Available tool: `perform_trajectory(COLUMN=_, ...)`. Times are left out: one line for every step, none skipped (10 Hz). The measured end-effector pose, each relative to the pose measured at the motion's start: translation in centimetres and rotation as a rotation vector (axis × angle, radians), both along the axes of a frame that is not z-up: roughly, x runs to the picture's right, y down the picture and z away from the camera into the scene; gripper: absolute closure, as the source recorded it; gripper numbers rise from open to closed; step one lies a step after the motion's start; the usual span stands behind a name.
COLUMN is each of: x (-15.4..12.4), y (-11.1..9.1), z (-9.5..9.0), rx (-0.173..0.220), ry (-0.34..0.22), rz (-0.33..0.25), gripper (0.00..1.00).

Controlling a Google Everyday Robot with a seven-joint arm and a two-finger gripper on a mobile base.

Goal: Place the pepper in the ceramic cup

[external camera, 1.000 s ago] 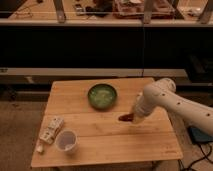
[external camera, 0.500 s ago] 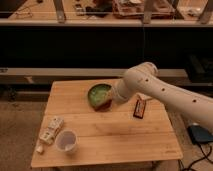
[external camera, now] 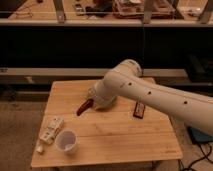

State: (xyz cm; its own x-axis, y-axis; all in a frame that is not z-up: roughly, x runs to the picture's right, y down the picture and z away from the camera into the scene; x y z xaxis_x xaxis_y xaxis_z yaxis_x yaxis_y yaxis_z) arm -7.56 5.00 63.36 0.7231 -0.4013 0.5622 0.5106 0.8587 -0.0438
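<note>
Swung further left since half second back, arm (external camera: 150, 95) now over table (external camera: 125, 140) centre-left. Pinched in closed gripper (external camera: 93, 103): pepper (external camera: 84, 107), jutting from fingertip end, held above table. Long axis diagonal, tapered tip aimed down-left toward ceramic cup (external camera: 66, 141) near front-left corner, well apart. Dark packet (external camera: 139, 108) lying right of arm.

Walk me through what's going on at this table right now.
The robot's arm reaches in from the right, and its gripper is shut on the pepper, holding it over the wooden table. The ceramic cup stands nearer the front left corner, beside a white packet. A dark packet lies to the right. The pepper is not yet in the cup.
</note>
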Motion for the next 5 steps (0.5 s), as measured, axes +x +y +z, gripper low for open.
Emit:
perform_trajectory(x=-1.2, y=0.1, z=-0.6, rx=0.031, ry=-0.006, rz=-0.016, gripper=1.00)
perform_trajectory(x=-2.2, y=0.2, z=-0.9, rx=0.060, ry=-0.012, rz=-0.030, gripper=1.00)
perform_trajectory(x=-4.1, y=0.6, z=-1.0, rx=0.109, ry=-0.027, rz=-0.058, gripper=1.00)
perform_trajectory(x=-5.8, y=1.1, z=-1.1, rx=0.153, ry=-0.048, rz=-0.085, gripper=1.00)
perform_trajectory(x=-6.2, y=1.3, z=-1.1, rx=0.165, ry=-0.054, rz=-0.092, gripper=1.00)
